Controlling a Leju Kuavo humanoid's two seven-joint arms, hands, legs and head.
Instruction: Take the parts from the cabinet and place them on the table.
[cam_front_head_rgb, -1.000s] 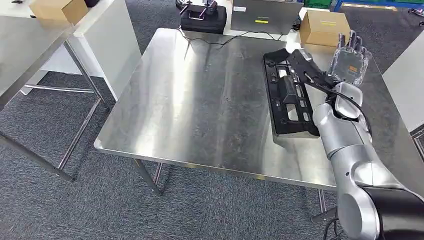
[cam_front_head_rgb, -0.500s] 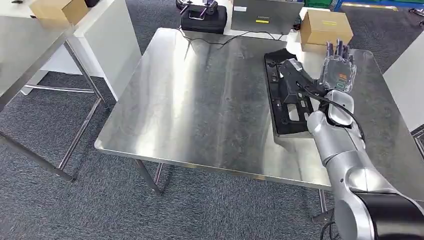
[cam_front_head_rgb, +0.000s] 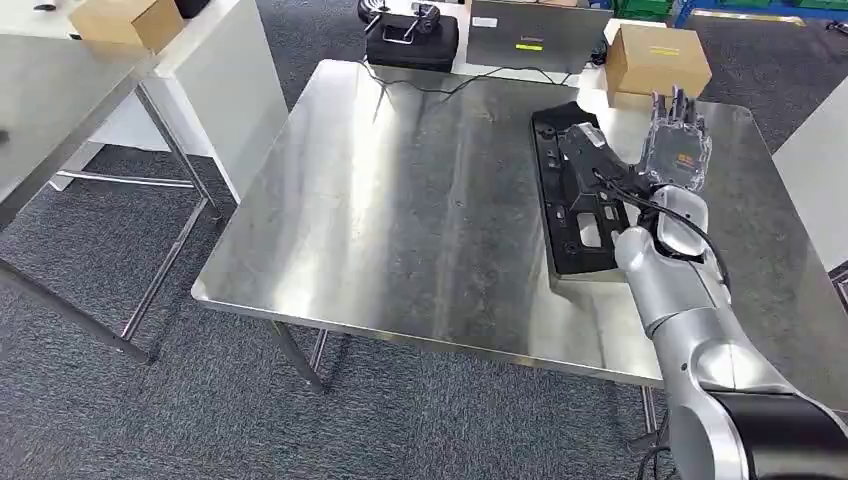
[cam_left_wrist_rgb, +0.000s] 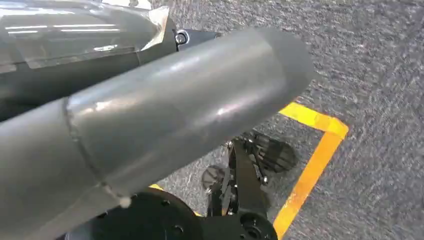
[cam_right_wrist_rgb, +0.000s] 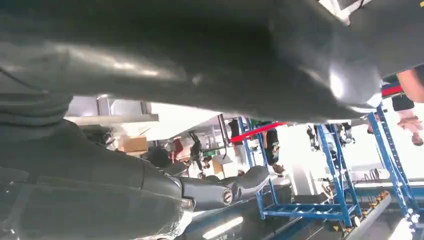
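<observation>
Long black plastic part with cut-outs (cam_front_head_rgb: 578, 200) flat on the brushed steel counter (cam_front_head_rgb: 420, 210) — right side, right hand (cam_front_head_rgb: 676, 148) raised just beside it, fingers (cam_front_head_rgb: 672, 105) straight, apart, holding nothing, brown cardboard box (cam_front_head_rgb: 656, 62) beyond — left hand's fingers cannot tell.

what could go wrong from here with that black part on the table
The right hand hovers open just past the black part, with the wrist and a cable crossing above it; pulling the arm back could snag the part and drag it. The part also lies fairly near the steel table's back edge, so a hard shove forward might push it toward a fall.
</observation>
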